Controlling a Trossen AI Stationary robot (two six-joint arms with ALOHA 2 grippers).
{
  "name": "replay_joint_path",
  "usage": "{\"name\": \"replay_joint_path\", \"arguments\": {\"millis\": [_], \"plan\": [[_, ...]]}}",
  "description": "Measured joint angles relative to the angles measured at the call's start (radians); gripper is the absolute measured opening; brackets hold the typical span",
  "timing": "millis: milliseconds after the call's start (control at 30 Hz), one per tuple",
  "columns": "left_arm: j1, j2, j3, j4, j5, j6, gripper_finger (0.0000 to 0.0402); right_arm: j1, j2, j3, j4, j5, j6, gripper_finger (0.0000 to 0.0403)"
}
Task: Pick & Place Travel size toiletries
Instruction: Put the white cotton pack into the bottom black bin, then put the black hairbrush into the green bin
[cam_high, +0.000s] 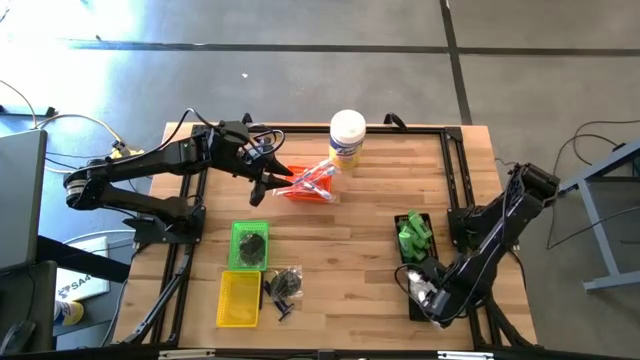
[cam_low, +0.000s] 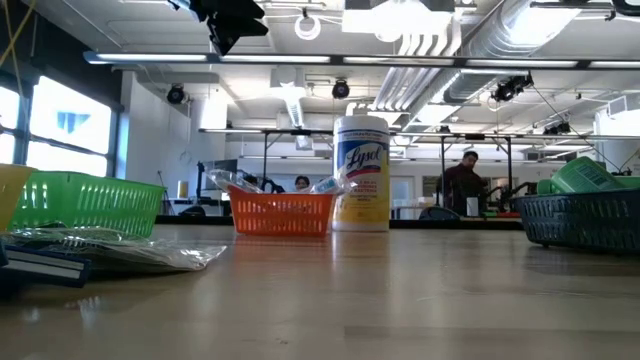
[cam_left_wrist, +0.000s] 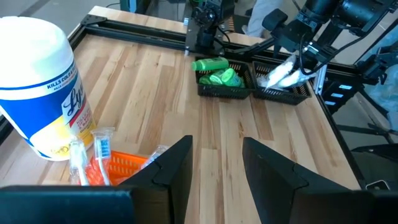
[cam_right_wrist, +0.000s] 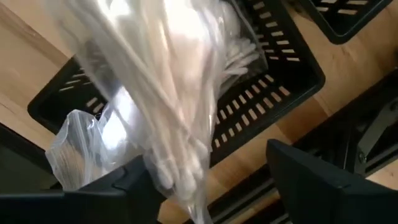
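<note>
Grey concrete floor (cam_high: 300, 40), bright windows (cam_low: 70, 125) (left side), exposed ceiling ducts (cam_low: 450, 30).

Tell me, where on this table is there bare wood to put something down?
The widest bare patch is mid-table, between the orange tray and the black tray of green bottles, running to the near edge. Another lies behind that black tray, right of the white canister. The near-left is crowded: green tray, yellow tray and loose black pieces.
</note>
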Motion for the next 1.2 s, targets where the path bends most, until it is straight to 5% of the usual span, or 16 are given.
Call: {"name": "replay_joint_path", "arguments": {"millis": [233, 500, 1200], "plan": [[0.000, 0.000, 0.000, 0.000, 0.000, 0.029, 0.0138, -0.042, -0.001, 0.000, -0.005, -0.225, 0.026, 0.0278], [0.000, 0.000, 0.000, 0.000, 0.000, 0.045, 0.0138, -0.109, -0.003, 0.000, -0.005, -0.345, -0.025, 0.0261], [0.000, 0.000, 0.000, -0.001, 0.000, 0.045, 0.0138, -0.203, -0.262, 0.000, -0.002, -0.293, -0.058, 0.0220]]}}
